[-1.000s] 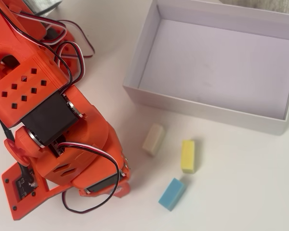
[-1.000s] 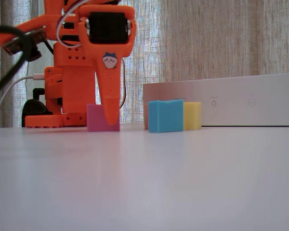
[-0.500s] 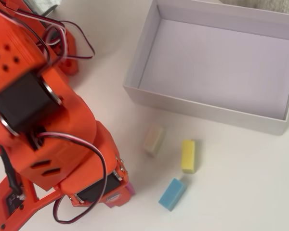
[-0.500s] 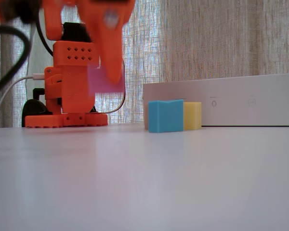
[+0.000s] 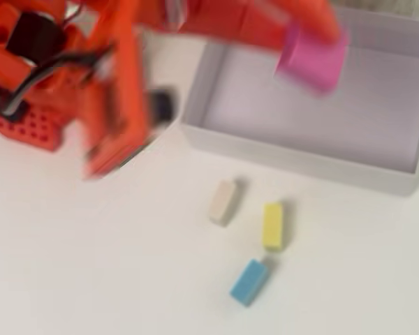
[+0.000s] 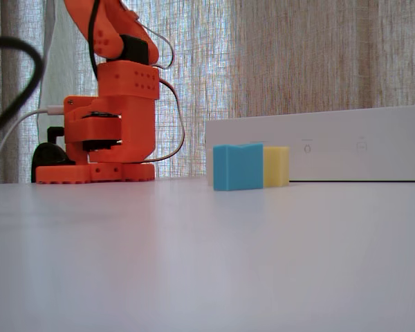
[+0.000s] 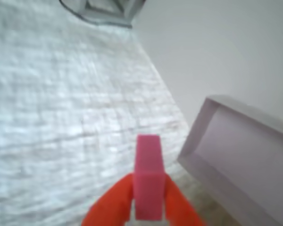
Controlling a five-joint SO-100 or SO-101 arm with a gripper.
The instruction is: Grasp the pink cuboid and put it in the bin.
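Note:
The pink cuboid [image 5: 314, 61] hangs in the air over the bin [image 5: 216, 77], blurred by motion in the overhead view, with my orange gripper [image 5: 304, 42] shut on it. In the wrist view the pink cuboid [image 7: 148, 183] stands upright, clamped between my two orange fingers [image 7: 111, 207], and the bin [image 7: 198, 141] lies to the right below. The fixed view shows the bin's white side wall [image 6: 346, 149] and only my arm's base [image 6: 107, 131]; gripper and cuboid are above that frame.
On the white table in front of the bin lie a cream block [image 5: 223, 202], a yellow block [image 5: 272, 225] and a blue block [image 5: 249, 282]. The blue block [image 6: 238, 166] and yellow block [image 6: 277, 166] stand before the bin wall. The arm's base [image 5: 28, 118] sits at left.
The gripper lifted the pink cuboid off the table beside the base, rose out of the top of the fixed view, and now holds it over the bin.

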